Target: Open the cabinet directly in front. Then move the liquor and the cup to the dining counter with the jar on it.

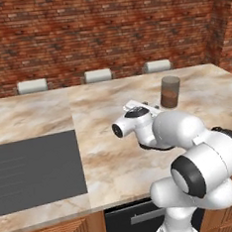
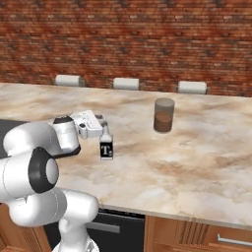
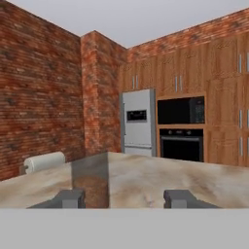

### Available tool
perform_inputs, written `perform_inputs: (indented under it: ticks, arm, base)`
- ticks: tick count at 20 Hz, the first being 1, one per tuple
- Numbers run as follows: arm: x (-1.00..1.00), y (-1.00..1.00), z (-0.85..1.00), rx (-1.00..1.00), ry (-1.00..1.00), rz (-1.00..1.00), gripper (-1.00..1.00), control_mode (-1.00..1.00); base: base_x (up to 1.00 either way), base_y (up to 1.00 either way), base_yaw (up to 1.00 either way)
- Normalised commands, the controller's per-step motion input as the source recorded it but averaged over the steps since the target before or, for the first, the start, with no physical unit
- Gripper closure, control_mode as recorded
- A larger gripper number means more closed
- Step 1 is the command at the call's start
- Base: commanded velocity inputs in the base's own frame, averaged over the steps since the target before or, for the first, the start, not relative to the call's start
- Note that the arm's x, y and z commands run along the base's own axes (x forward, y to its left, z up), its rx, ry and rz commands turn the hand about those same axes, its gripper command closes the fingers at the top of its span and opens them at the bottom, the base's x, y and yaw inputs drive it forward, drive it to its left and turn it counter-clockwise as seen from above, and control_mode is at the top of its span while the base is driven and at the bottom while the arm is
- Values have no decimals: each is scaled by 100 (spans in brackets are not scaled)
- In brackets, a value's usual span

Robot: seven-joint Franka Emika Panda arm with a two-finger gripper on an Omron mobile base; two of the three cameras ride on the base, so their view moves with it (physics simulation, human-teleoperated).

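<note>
On dining counter, mid-top: liquor set upright, gripper parted, not gripping. Next: retreat, fetch cup.

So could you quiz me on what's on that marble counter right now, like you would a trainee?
1. True or false: the liquor stands upright on the dining counter.
2. Which is closer to the liquor: A, the jar, or B, the tool?
3. Fill in: the jar's contents are ___ in colour.

Key: 1 true; 2 B; 3 brown.
</note>
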Motion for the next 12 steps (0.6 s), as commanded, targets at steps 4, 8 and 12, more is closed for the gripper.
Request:
perform_inputs:
  ticks: [4,8,12]
  arm:
    - [0,0,-20,0,-9,0,-100,-100]
    - [-1,2,-11,0,-12,0,-100,-100]
    - [-8,18,2,0,-10,-4,-100,-100]
  base:
    - [0,0,0]
    - [0,0,0]
    - [0,0,0]
